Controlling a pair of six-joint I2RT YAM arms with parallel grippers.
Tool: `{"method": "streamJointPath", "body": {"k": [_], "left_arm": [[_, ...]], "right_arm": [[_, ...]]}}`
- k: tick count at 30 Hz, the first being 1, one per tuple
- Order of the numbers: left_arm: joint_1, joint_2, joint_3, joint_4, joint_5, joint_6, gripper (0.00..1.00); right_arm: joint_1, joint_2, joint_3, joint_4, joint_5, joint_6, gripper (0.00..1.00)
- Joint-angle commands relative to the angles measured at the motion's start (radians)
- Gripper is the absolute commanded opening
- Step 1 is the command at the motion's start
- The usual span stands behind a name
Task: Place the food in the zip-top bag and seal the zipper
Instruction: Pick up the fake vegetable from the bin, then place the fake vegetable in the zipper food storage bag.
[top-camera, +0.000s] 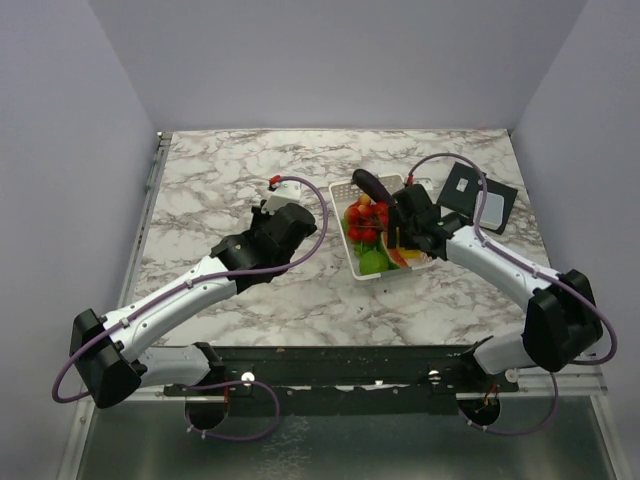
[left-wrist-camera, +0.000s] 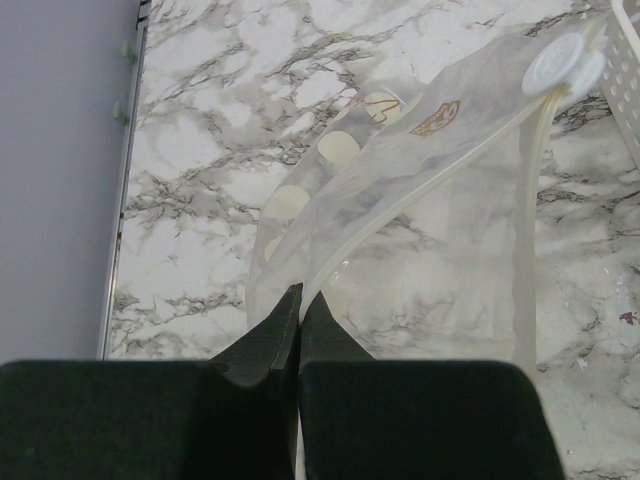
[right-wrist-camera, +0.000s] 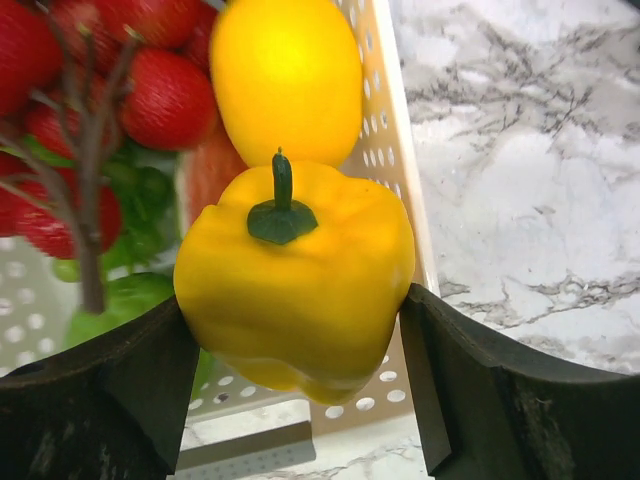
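Note:
The zip-top bag (left-wrist-camera: 420, 200) hangs clear and crinkly over the marble, with a white slider (left-wrist-camera: 558, 62) at its far end. My left gripper (left-wrist-camera: 298, 302) is shut on the bag's near edge; it also shows in the top view (top-camera: 268, 208). My right gripper (right-wrist-camera: 297, 335) is shut on a yellow bell pepper (right-wrist-camera: 295, 280) and holds it over the white basket (right-wrist-camera: 385, 130). Behind it are a round yellow fruit (right-wrist-camera: 285, 75), red cherries (right-wrist-camera: 160, 95) and green pieces (right-wrist-camera: 130, 295). In the top view the right gripper (top-camera: 408, 238) sits over the basket (top-camera: 341, 228), with the eggplant (top-camera: 372, 185) and cherries (top-camera: 365, 222).
A flat black object (top-camera: 478, 195) lies at the back right beside the basket. The basket's wall (left-wrist-camera: 625, 80) stands just right of the bag's far end. Grey walls close in the table on three sides.

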Motion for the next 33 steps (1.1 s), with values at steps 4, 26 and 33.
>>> {"method": "streamJointPath", "body": {"k": [4, 26, 33], "left_arm": [[0.016, -0.018, -0.007, 0.017, 0.023, 0.003, 0.00], [0.060, -0.029, -0.004, 0.050, 0.189, -0.013, 0.00], [0.083, -0.031, 0.000, 0.065, 0.253, -0.041, 0.00]], "right_arm": [[-0.007, -0.145, 0.085, -0.024, -0.116, -0.008, 0.50], [0.044, -0.324, -0.050, 0.400, -0.883, 0.160, 0.47], [0.130, -0.287, -0.067, 0.539, -0.924, 0.235, 0.47]]}}
